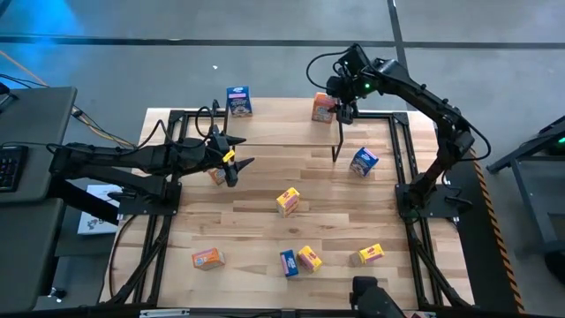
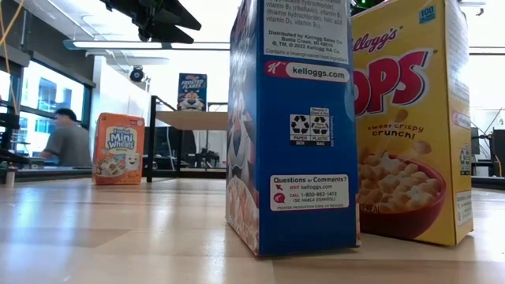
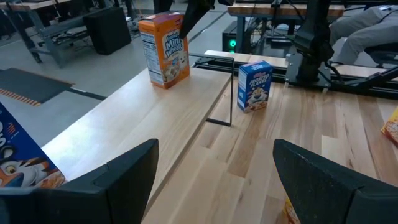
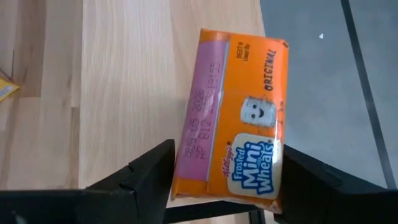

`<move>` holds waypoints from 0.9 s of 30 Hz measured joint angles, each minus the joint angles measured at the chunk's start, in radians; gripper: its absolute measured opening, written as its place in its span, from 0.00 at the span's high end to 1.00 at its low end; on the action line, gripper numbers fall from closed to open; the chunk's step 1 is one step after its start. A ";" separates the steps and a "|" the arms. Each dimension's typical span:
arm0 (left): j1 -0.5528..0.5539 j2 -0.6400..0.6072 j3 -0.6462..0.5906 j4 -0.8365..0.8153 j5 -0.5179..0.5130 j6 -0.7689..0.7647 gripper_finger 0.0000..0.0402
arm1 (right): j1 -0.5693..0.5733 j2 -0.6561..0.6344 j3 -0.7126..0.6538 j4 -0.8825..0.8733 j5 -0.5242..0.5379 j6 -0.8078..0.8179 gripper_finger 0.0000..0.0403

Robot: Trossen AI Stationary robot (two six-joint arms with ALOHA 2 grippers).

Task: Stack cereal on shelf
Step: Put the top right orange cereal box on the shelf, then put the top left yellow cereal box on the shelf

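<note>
The shelf (image 1: 282, 132) stands along the table's far side. An orange cereal box (image 1: 323, 108) stands upright on its right part, and a blue box (image 1: 238, 101) on its left end. My right gripper (image 4: 227, 168) is open above the orange box (image 4: 236, 124), one finger on each side of it. My left gripper (image 1: 231, 163) hangs open over the table's left half with nothing between its fingers (image 3: 214, 180). Another blue box (image 1: 364, 161) stands on the table beside the shelf's right leg. My right gripper comes slanting down from the far right, its fingers (image 4: 149, 171) close beside the orange box's two broad faces (image 4: 186, 168). I cannot tell whether they touch it. The box stands by its bottom on the shelf (image 3: 165, 50).
Loose boxes lie on the table: orange (image 1: 216, 175) by my left gripper, yellow (image 1: 288, 200) in the middle, and orange (image 1: 207, 258), blue (image 1: 289, 262) and two yellow (image 1: 309, 258) (image 1: 371, 253) near the front edge. A person (image 2: 67, 142) sits beyond the table.
</note>
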State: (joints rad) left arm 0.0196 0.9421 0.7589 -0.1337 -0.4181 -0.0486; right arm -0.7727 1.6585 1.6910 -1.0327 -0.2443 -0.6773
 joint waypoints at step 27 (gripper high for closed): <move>0.000 0.000 -0.001 0.000 0.000 0.000 0.23 | 0.015 -0.002 0.184 -0.132 0.077 0.076 0.40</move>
State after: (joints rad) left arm 0.0196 0.9421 0.7582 -0.1337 -0.4180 -0.0486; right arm -0.7580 1.6562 1.8745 -1.1647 -0.1675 -0.6012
